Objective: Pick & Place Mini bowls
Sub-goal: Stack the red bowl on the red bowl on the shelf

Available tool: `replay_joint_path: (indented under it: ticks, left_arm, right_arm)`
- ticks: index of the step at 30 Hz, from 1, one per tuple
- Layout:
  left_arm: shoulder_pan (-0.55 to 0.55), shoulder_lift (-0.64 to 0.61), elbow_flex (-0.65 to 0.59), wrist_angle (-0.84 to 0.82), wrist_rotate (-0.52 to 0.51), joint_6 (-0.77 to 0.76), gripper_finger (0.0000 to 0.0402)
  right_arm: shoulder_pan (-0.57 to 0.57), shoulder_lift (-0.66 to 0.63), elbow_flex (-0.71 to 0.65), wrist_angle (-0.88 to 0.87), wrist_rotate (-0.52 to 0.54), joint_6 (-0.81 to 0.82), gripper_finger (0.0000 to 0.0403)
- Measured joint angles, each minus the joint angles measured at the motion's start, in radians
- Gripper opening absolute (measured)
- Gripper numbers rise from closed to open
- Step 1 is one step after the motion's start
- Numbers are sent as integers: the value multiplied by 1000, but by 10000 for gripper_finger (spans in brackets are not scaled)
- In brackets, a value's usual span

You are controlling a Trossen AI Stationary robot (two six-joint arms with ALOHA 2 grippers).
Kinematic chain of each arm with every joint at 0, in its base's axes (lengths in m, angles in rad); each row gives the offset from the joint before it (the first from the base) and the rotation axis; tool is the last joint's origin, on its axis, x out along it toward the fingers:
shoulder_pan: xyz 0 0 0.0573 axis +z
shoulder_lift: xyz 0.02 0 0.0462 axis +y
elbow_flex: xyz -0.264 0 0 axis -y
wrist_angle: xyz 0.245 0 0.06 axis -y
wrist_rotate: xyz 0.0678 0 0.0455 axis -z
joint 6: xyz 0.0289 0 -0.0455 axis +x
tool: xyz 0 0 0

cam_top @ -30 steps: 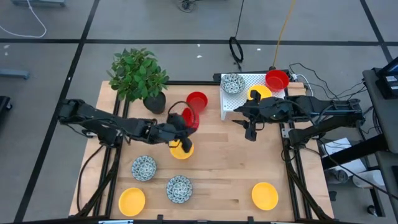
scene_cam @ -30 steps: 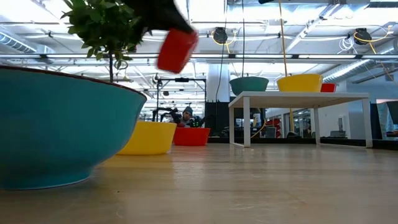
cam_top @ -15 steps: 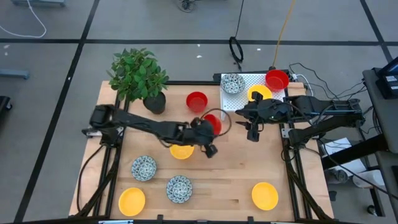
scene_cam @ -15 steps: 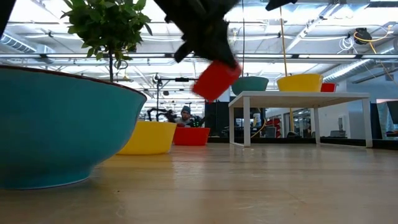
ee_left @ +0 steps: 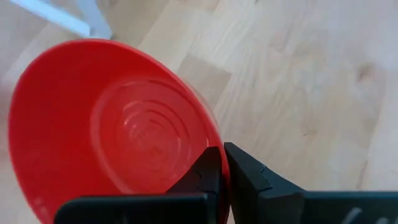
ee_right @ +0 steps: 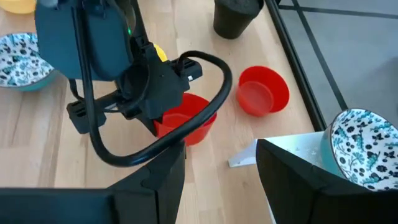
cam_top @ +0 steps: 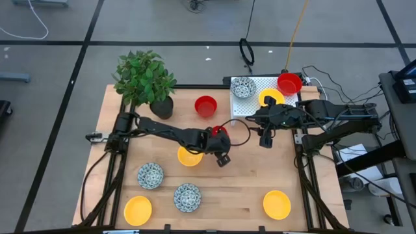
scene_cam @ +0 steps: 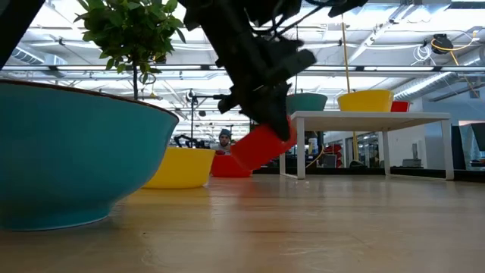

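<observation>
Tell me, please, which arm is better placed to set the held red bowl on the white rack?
Left, probably. The left gripper is already shut on the red bowl's rim, mid-table near the white rack. The right gripper is open and empty beside the rack.

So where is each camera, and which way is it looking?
High view: above the table, looking straight down; both arms show, the left end effector holding a red bowl.
Low view: at table-top height, looking across into the room; the left arm comes down with the red bowl.
Left wrist view: on the left arm, looking into that bowl.
Right wrist view: on the right arm, past its open end effector.
Every view shows the held bowl.
</observation>
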Motion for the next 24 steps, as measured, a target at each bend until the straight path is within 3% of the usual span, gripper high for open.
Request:
replay_joint_path:
  ticks: [4, 12, 20, 24]
  left_arm:
    - [2, -3, 0, -28, 2, -7, 6]
    - [19, 4, -6, -86, 15, -15, 32]
    - [38, 15, -7, -87, 46, -12, 4]
    - [45, 14, -7, -83, 46, -61, 13]
  right_arm:
    - [0, 0, 0, -16, 0, 0, 183]
    - [0, 0, 0, -16, -1, 0, 183]
    - [0, 0, 0, -16, -1, 1, 183]
    - [0, 0, 0, -16, -1, 1, 183]
